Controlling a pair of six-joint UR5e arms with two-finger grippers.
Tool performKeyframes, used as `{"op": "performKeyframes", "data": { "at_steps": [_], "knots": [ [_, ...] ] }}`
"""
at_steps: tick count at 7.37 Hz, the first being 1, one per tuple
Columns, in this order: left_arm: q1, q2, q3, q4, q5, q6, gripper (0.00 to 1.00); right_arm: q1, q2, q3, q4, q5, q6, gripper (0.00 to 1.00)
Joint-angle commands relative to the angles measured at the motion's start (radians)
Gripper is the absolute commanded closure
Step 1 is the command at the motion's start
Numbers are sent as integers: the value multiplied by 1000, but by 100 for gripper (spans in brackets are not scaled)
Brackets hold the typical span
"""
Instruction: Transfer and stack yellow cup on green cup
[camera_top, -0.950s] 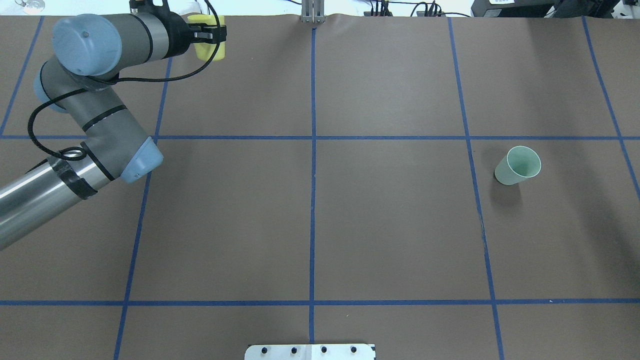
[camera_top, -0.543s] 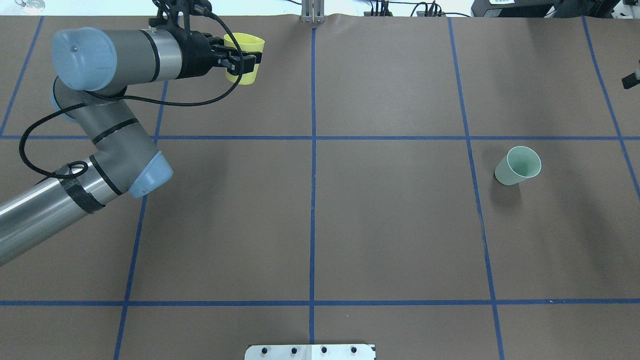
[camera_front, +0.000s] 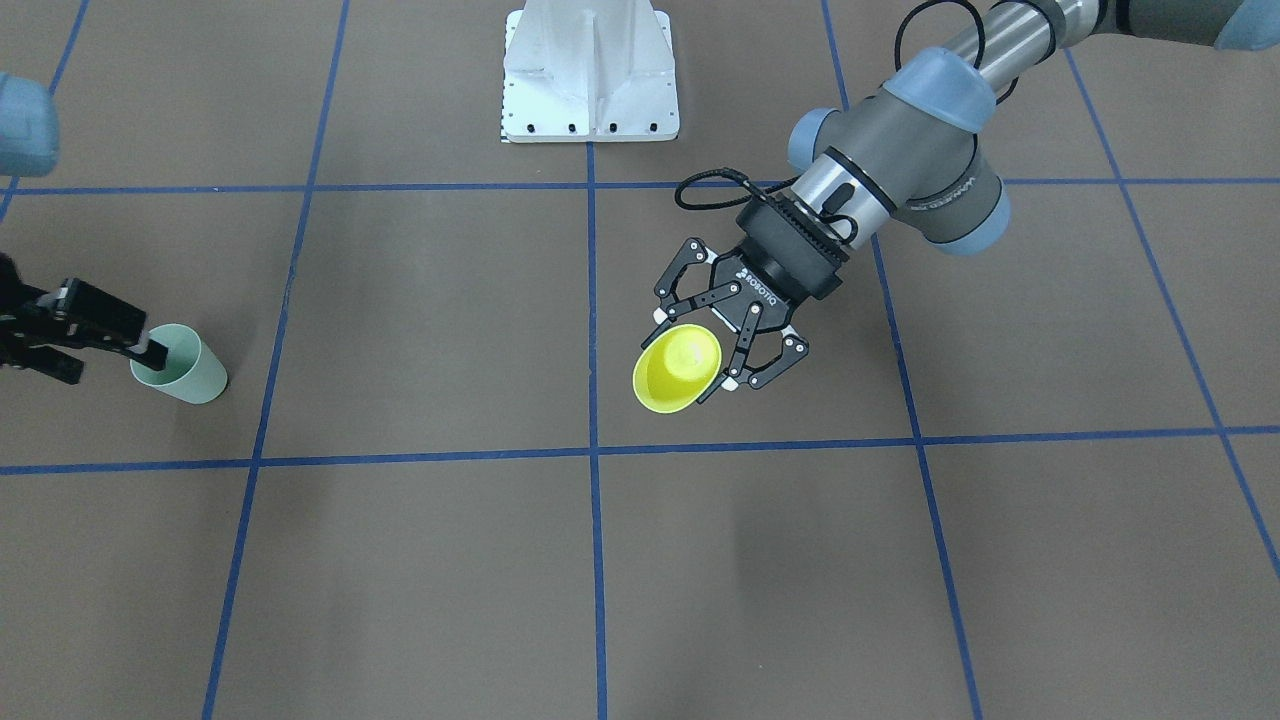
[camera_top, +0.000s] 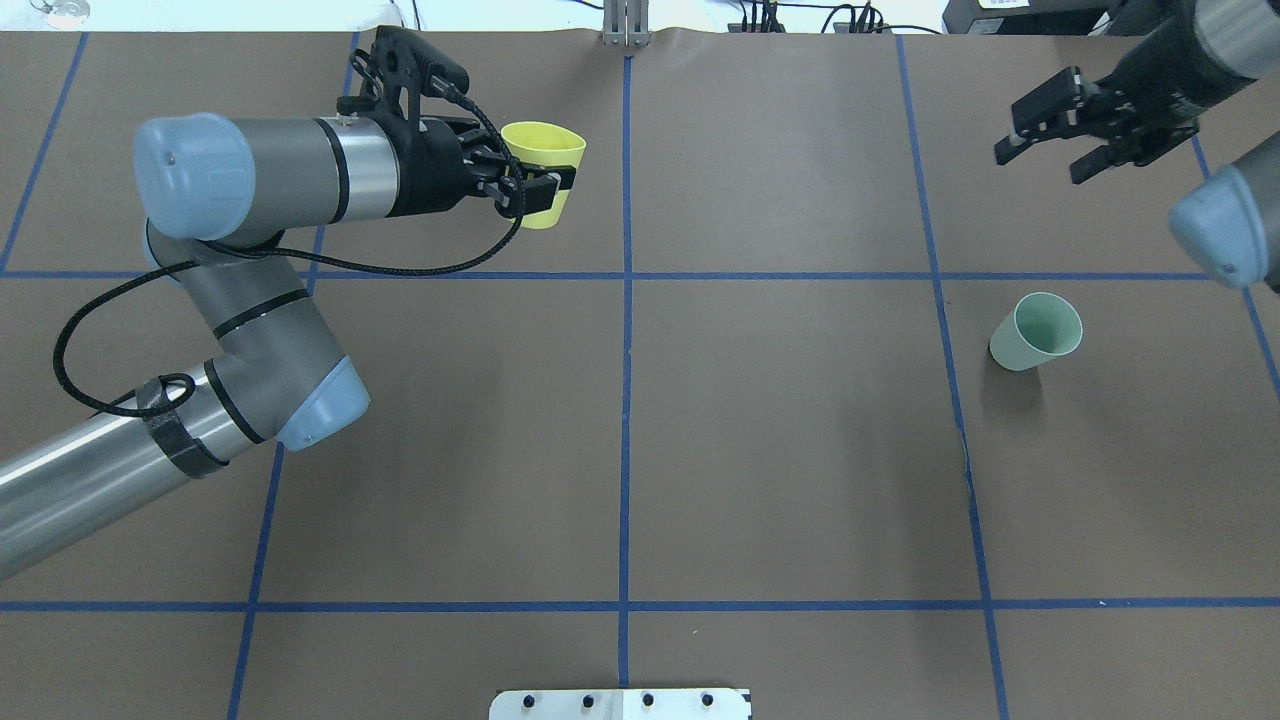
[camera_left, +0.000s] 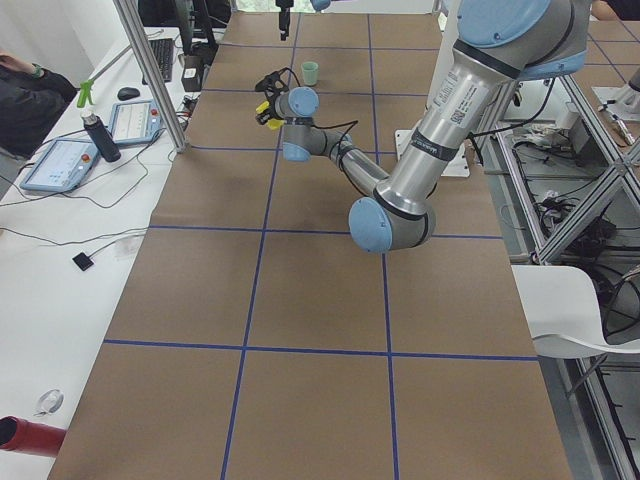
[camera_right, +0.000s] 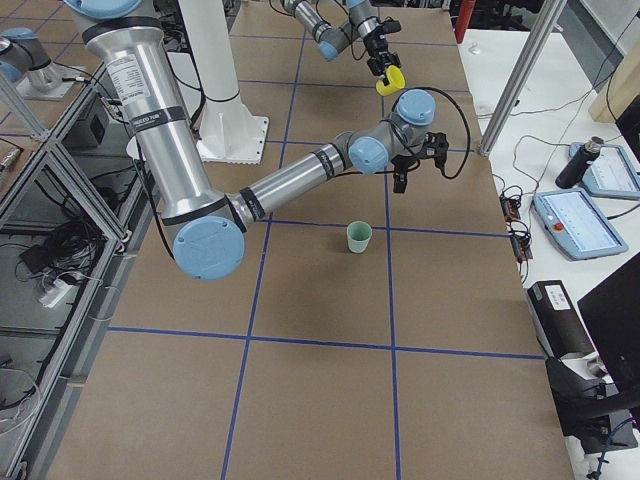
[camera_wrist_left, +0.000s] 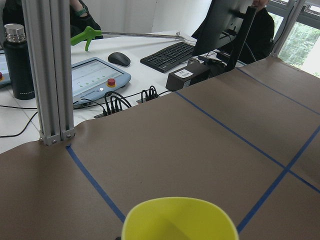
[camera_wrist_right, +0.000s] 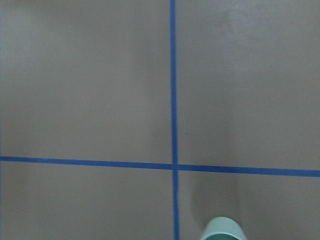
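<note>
My left gripper (camera_top: 548, 186) is shut on the yellow cup (camera_top: 541, 172) and holds it tilted above the table, at the far side just left of the centre line. The yellow cup also shows in the front view (camera_front: 677, 368) and at the bottom of the left wrist view (camera_wrist_left: 180, 220). The green cup (camera_top: 1037, 332) stands upright on the right half of the table; it also shows in the front view (camera_front: 188, 366) and the right wrist view (camera_wrist_right: 222, 231). My right gripper (camera_top: 1040, 150) is open and empty, raised above the table beyond the green cup.
The brown table cover carries a grid of blue tape lines. The white robot base plate (camera_top: 620, 703) sits at the near edge. An aluminium post (camera_top: 625, 25) stands at the far edge, with desks, tablets and cables behind it.
My left arm has carried the yellow cup to the right, toward the centre line. My right arm has come into view from the right edge.
</note>
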Motion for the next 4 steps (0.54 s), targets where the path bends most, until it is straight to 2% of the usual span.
{"op": "performKeyframes", "data": {
  "at_steps": [1, 2, 4],
  "knots": [
    [51, 50, -1, -83, 6, 4, 100, -141, 57, 1, 144, -63, 179, 1],
    [78, 70, -1, -123, 6, 4, 100, -167, 77, 2, 144, -59, 184, 1],
    [126, 65, -3, -123, 6, 5, 100, -184, 111, 21, 140, -13, 190, 1]
  ]
}}
